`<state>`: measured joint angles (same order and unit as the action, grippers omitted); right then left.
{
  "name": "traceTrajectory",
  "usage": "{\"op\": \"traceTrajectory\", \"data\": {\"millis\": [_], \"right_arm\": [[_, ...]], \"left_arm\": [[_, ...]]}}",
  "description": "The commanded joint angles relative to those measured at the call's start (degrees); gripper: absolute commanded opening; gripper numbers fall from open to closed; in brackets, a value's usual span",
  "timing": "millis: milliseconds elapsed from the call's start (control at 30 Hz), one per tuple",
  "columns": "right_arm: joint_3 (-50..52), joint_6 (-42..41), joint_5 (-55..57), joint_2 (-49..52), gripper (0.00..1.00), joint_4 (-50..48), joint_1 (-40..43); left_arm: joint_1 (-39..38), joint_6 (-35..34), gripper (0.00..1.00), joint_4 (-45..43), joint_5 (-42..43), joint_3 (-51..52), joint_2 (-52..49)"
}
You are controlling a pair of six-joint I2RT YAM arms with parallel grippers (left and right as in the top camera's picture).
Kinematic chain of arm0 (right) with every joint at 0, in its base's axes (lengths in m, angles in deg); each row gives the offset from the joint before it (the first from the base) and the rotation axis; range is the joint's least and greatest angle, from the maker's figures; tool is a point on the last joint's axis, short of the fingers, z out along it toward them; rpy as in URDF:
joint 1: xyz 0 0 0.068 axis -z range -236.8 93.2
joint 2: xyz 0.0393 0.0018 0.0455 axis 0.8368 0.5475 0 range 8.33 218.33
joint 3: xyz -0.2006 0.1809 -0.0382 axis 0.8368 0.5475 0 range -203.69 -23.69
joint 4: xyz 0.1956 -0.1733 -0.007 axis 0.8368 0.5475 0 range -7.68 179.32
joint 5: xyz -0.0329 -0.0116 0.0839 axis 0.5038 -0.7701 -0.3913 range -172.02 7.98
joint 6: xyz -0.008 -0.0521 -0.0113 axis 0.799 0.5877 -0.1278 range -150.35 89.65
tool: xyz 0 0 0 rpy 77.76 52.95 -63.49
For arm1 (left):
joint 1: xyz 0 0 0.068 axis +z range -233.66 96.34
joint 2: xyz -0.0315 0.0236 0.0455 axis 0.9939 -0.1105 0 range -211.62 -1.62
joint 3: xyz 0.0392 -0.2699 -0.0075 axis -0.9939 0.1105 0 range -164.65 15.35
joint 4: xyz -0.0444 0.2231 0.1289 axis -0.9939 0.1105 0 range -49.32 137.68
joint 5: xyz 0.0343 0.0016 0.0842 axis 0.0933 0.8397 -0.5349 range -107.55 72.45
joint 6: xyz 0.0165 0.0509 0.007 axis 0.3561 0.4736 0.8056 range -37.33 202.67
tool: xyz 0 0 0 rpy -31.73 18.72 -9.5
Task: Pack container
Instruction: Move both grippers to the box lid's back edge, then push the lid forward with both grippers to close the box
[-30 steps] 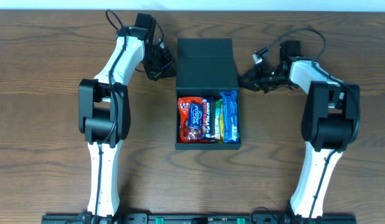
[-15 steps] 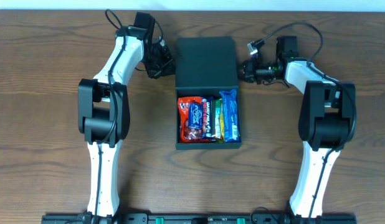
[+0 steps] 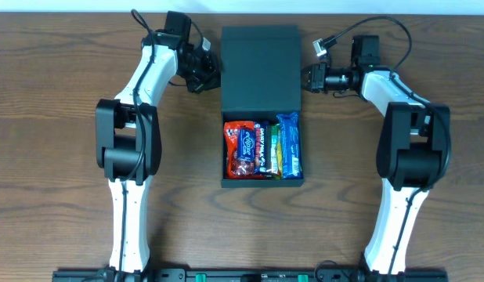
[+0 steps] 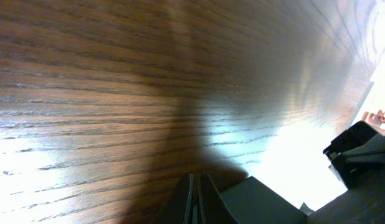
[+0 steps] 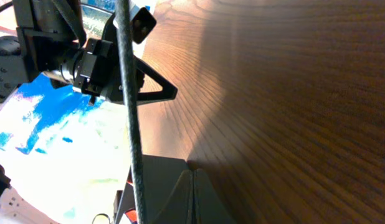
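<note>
The container [image 3: 261, 182] is a dark box in the middle of the table, its flap lid [image 3: 258, 69] open toward the far side. Inside lie a red packet [image 3: 240, 149], a dark bar, a green bar and a blue bar [image 3: 289, 146]. My left gripper [image 3: 216, 72] is shut with nothing in it, against the lid's left edge. My right gripper [image 3: 305, 78] is shut and empty at the lid's right edge. In the left wrist view the shut fingers [image 4: 195, 200] sit beside the dark lid [image 4: 261, 202]. The right wrist view shows the shut fingers [image 5: 192, 198] next to the lid [image 5: 158, 180].
Brown wooden table [image 3: 62, 117] all around. A cable [image 3: 367, 27] loops above the right wrist, and the same cable [image 5: 131, 124] crosses the right wrist view. The left arm [image 5: 86, 56] shows across the lid in the right wrist view.
Both grippers have moved toward the far side of the table along the lid's edges. The lid looks larger and its far edge reaches further back.
</note>
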<state>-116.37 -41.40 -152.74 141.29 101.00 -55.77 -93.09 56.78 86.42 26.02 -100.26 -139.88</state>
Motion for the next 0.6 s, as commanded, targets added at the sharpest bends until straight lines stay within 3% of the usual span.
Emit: {"op": "traceTrajectory", "data": {"millis": [0, 267, 567], "right_arm": [[-1.62, 2.16, -2.56, -5.20, 0.02, 0.42, -0.09], [-1.62, 3.13, 0.87, -11.54, 0.01, 1.75, 0.15], [-1.62, 12.92, 11.82, -18.88, 0.02, 17.70, -0.07]], "left_arm": [[-0.44, 5.14, 0.06, -0.44, 2.54, -1.68, 4.24], [-0.50, 11.74, 0.06, -0.59, 2.34, -1.68, 12.13], [-1.22, 21.03, 0.06, 4.00, 2.36, -1.68, 18.43]]}}
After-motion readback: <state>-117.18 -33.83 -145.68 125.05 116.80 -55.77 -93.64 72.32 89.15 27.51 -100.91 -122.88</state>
